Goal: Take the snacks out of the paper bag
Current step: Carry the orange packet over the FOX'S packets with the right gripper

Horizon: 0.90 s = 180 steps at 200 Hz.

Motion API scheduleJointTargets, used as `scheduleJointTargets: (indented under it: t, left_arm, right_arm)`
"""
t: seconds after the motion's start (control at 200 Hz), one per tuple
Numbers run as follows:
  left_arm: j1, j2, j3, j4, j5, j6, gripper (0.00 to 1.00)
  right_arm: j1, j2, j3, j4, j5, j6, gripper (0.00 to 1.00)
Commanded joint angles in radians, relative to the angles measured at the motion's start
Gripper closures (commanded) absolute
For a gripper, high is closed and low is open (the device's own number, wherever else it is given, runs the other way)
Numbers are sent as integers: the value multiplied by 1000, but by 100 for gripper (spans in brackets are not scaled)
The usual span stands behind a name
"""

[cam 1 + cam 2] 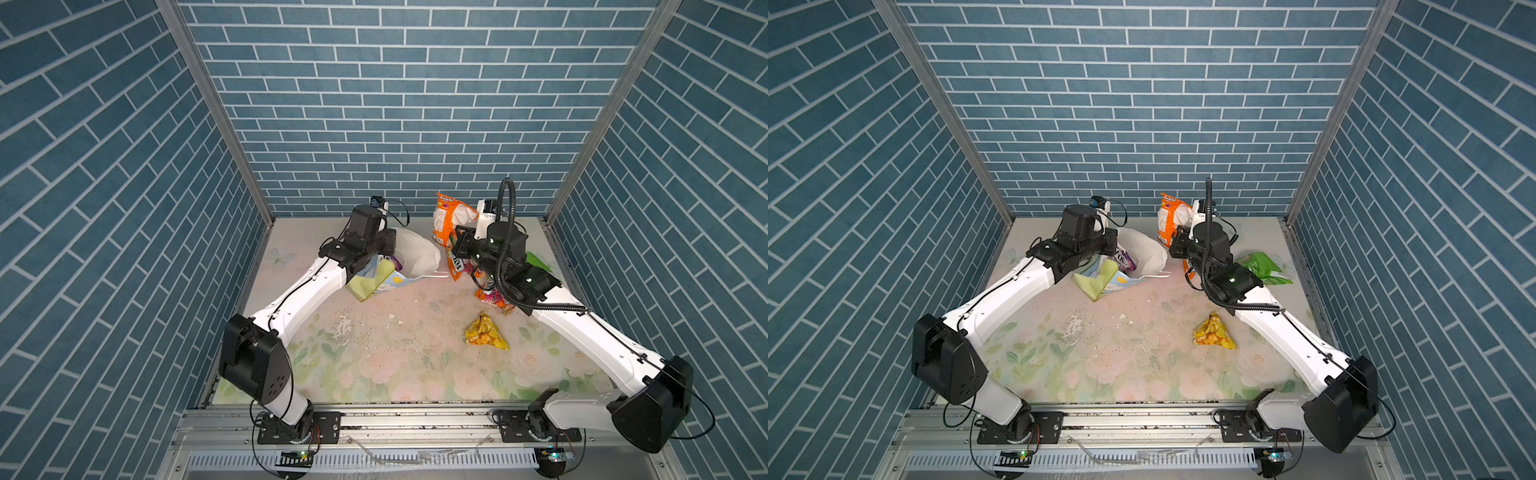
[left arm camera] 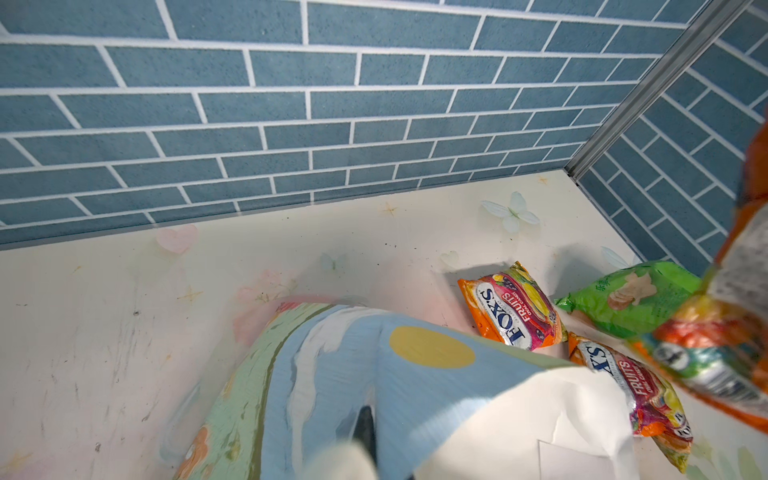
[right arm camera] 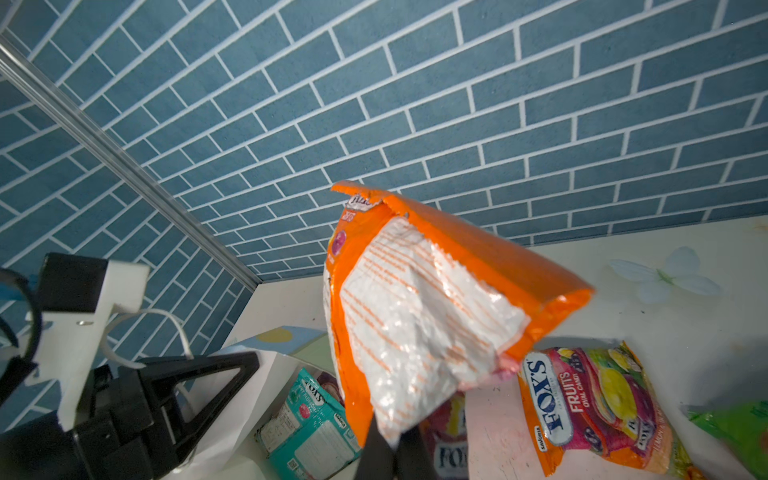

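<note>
The paper bag (image 1: 415, 253) lies on its side at the back middle, its white inside facing right. My left gripper (image 2: 365, 432) is shut on the bag's painted wall (image 2: 332, 374). My right gripper (image 3: 392, 444) is shut on the lower edge of an orange-and-white snack packet (image 3: 415, 311), held up in the air just right of the bag's mouth (image 1: 451, 218). A teal-and-white packet (image 3: 307, 428) and a purple one (image 1: 1125, 259) lie inside the bag. Two FOX'S packets (image 2: 513, 307) (image 2: 640, 395), a green packet (image 1: 1262, 268) and a yellow packet (image 1: 484, 332) lie on the table.
Blue brick walls close the back and both sides, with the back wall (image 2: 291, 145) near the bag. The floral table top (image 1: 395, 353) is scuffed and speckled with crumbs in the middle. The bag's white cord handle (image 1: 434, 274) trails on the table.
</note>
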Motion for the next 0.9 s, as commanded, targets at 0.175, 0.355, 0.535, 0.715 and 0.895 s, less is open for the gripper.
scheduleJointTargets:
  t: [0.175, 0.355, 0.535, 0.715, 0.895]
  left_arm:
    - [26, -57, -54, 61, 9, -11, 100]
    - [40, -92, -111, 100, 26, -26, 100]
    - [43, -108, -139, 121, 35, -29, 100]
    - [47, -108, -154, 136, 40, -35, 100]
    - [49, -103, -156, 139, 40, -40, 100]
  right_arm:
    - [-34, -157, -13, -116, 131, -34, 100]
    - [-46, -263, -100, -212, 227, 6, 100]
    - [-59, -314, -135, -337, 257, 55, 100]
    - [-68, -350, -154, -418, 261, 84, 100]
    - [-75, -346, -182, -423, 212, 120, 100]
